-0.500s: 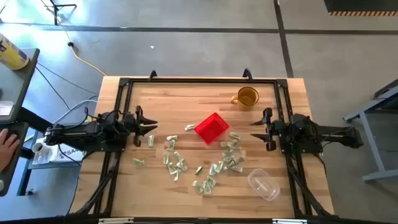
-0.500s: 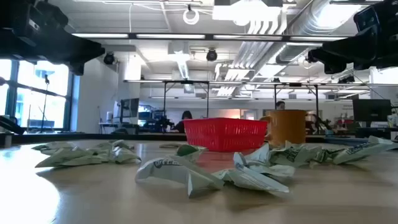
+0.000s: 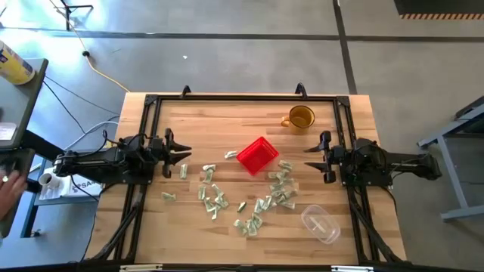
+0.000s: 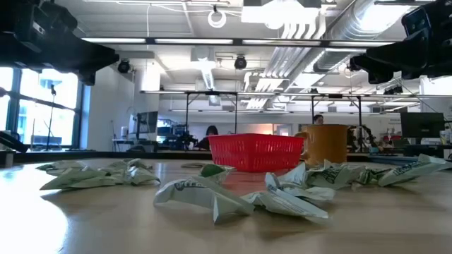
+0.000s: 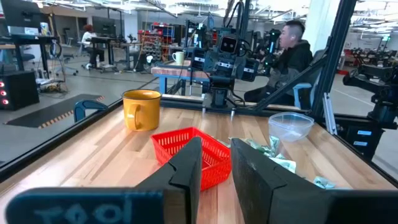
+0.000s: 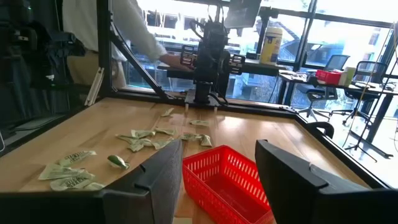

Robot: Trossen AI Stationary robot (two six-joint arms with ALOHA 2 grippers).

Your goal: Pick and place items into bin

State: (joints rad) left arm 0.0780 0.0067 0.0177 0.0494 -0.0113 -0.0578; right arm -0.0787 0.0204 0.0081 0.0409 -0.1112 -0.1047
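The red bin [image 3: 258,155] stands on its base mid-table, also seen as bin [image 5: 186,148] and bin [image 6: 230,177]. Many pale green-and-white wrapped items [image 3: 227,196] lie scattered on the wood near and beside it, seen again as items [image 4: 212,197] and items [image 6: 143,140]. My left gripper [image 3: 180,156] hovers open at the table's left side, pointing toward the bin, with its own view at gripper [image 5: 216,169]. My right gripper [image 3: 311,159] hovers open at the right side, facing the bin, with its own view at gripper [image 6: 219,168]. Neither touches anything.
An amber mug [image 3: 300,118] stands at the far right, and a clear plastic container [image 3: 321,224] lies near the right near edge. A black frame [image 3: 227,98] runs round the table. A person's hand [image 3: 7,185] shows beyond the left edge; another person sits behind the right arm [image 5: 292,50].
Both arms have kept still and the items and bin lie as before. Only the person's hand beyond the table's left edge has shifted a little.
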